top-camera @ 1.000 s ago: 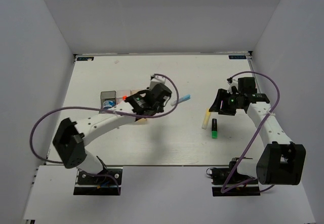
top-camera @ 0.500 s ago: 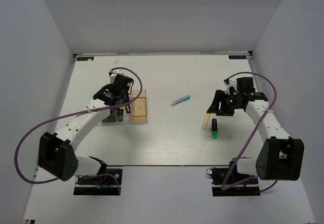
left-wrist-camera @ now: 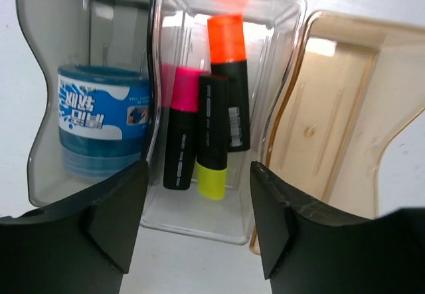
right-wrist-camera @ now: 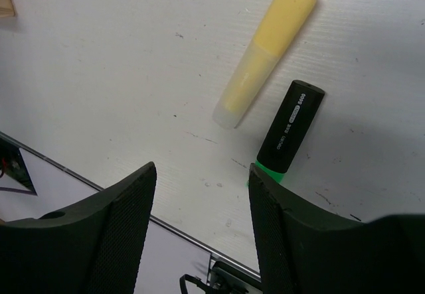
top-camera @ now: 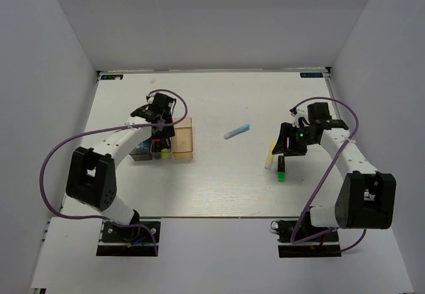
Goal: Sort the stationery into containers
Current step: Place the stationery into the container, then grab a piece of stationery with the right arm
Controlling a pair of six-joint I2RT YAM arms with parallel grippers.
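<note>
Left wrist: three glossy markers (left-wrist-camera: 212, 135) inside the clear rectangular bin (left-wrist-camera: 192, 222)

Green-capped black marker (right-wrist-camera: 290, 127), yellow stick (right-wrist-camera: 263, 54)

Three open-topped bins stand joined in a row, left of centre in the overhead view. The smoky grey bin (left-wrist-camera: 119, 35), at the left, holds a blue-and-white round roll (left-wrist-camera: 99, 131) with printed lettering. The clear bin (left-wrist-camera: 192, 214) in the middle holds three black markers lying side by side: a pink-capped marker (left-wrist-camera: 181, 135), a yellow-capped marker (left-wrist-camera: 212, 141) with its cap pointing the opposite way, and an orange-capped marker (left-wrist-camera: 229, 88). The amber bin (left-wrist-camera: 339, 121) is at the right. On the counter (top-camera: 212, 181), a pale blue stick (top-camera: 237, 131) lies slanted near mid-frame. Right of it, a cream stick (right-wrist-camera: 265, 52) and a green-capped marker (right-wrist-camera: 289, 131) lie close together, roughly parallel.
</note>
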